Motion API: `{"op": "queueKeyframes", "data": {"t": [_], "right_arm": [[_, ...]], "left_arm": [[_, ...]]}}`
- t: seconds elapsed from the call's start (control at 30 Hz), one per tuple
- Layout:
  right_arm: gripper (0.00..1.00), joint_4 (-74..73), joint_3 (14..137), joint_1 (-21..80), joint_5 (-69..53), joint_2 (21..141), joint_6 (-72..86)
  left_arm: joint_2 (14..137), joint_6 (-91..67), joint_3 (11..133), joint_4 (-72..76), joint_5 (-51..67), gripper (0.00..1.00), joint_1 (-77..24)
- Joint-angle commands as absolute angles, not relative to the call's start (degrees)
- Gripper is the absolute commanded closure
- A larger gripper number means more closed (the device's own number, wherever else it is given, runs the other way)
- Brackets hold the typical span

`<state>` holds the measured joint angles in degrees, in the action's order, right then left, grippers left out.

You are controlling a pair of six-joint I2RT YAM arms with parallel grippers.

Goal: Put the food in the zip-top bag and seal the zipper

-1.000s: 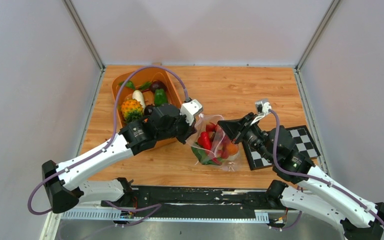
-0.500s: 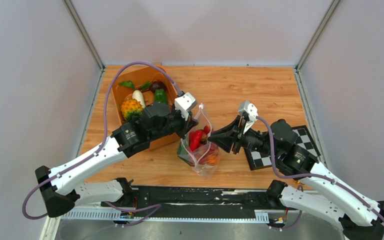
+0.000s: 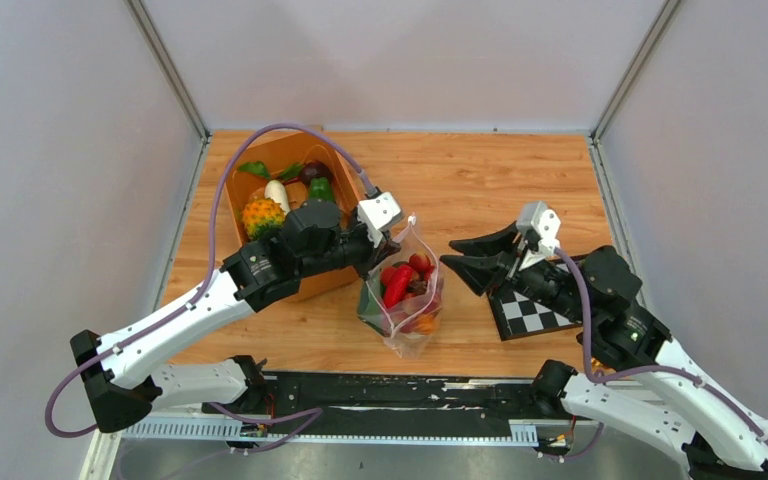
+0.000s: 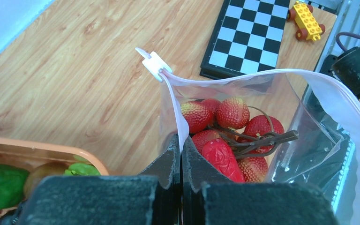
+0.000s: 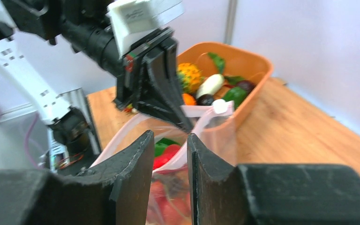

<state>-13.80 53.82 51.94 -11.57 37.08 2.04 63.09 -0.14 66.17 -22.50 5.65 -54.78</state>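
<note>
left gripper [image 4: 181,140] clamped on the pinkish zipper strip [image 4: 174,105] of the clear crinkly plastic bag [image 4: 309,136]; right gripper [image 3: 449,254] sits just beside the bag, jaws apart

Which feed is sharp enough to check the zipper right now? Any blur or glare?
Left wrist: zipper and lychees crisp, mild sheen on the plastic. Right wrist: soft and blurred, zip-top bag indistinct. Top external: evenly lit and sharp, but the bag is small.
</note>
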Motion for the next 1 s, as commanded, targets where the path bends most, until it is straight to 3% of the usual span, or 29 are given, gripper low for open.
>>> {"op": "queueKeyframes", "data": {"t": [0.0,0.1,0.17,0.33,0.6,0.97], "right_arm": [[0.68,-13.07,56.99,51.67,-0.65,36.22,-4.37],[0.64,-16.02,59.30,50.31,9.27,39.63,-5.16],[0.60,-18.88,60.49,46.65,8.72,42.49,-5.94],[0.54,-12.13,53.55,30.18,-15.05,44.54,-2.34],[0.38,-3.23,49.19,22.09,-46.90,47.28,-9.12],[0.35,-10.35,52.15,21.61,-65.19,48.68,-16.53]], "left_arm": [[61.54,3.41,69.91,-19.96,7.83,1.00,-55.02],[61.87,3.92,69.89,-19.61,9.06,1.00,-55.02],[61.64,4.75,69.56,-19.01,10.13,1.00,-55.02],[61.77,8.34,68.94,-17.79,14.69,1.00,-55.01],[62.38,12.42,69.91,-15.32,19.67,1.00,-55.02],[65.49,14.76,73.23,-15.76,23.20,1.00,-54.93]]}}
